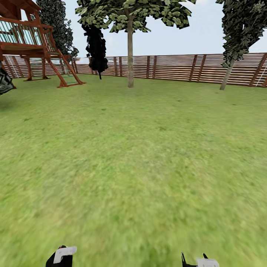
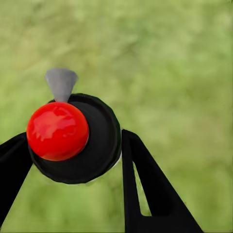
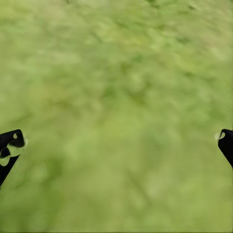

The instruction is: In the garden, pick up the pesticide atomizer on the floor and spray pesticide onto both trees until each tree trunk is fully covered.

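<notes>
My left gripper (image 2: 73, 150) is shut on the pesticide atomizer (image 2: 92, 145), seen end-on as a dark round body with a red knob and a grey nozzle pointing away over grass. My left gripper (image 1: 61, 256) and right gripper (image 1: 200, 261) sit at the bottom edge of the head view. The right gripper (image 3: 117, 141) is open, with only lawn between its fingers. Two trees stand far ahead by the fence: one with a straight pale trunk (image 1: 130, 55), one with a leaning pale trunk (image 1: 227, 78) at the right. The floor is in view.
Green lawn (image 1: 133, 155) stretches ahead to a brown slat fence (image 1: 178, 66). A wooden play tower with a ladder (image 1: 40, 48) stands at the far left. Dark-leaved thin trees (image 1: 96, 48) grow beside it.
</notes>
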Available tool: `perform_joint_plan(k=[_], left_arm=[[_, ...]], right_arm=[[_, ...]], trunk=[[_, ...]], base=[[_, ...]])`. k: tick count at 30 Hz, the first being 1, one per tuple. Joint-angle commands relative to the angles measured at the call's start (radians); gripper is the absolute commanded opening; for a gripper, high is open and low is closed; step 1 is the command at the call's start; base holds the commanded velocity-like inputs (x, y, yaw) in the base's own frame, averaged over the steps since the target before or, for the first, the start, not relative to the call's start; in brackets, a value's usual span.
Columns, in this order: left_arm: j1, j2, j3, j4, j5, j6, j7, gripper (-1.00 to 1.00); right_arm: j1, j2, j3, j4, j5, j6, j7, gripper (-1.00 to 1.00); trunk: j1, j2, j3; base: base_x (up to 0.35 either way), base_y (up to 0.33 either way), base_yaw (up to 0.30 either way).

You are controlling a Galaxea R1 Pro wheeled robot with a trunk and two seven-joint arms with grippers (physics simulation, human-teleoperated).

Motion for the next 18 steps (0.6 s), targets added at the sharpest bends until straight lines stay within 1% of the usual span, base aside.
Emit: perform_joint_plan(k=[1, 18], left_arm=[[0.0, 0.0, 0.0, 0.0, 0.0, 0.0, 0.0, -1.0], [0.0, 0.0, 0.0, 0.0, 0.0, 0.0, 0.0, -1.0]], right_arm=[[0.0, 0.0, 0.0, 0.0, 0.0, 0.0, 0.0, 1.0], [0.0, 0.0, 0.0, 0.0, 0.0, 0.0, 0.0, 1.0]], trunk=[[0.0, 0.0, 0.0], [0.0, 0.0, 0.0]], base=[[0.34, 0.0, 0.0], [0.339, 0.0, 0.0]])
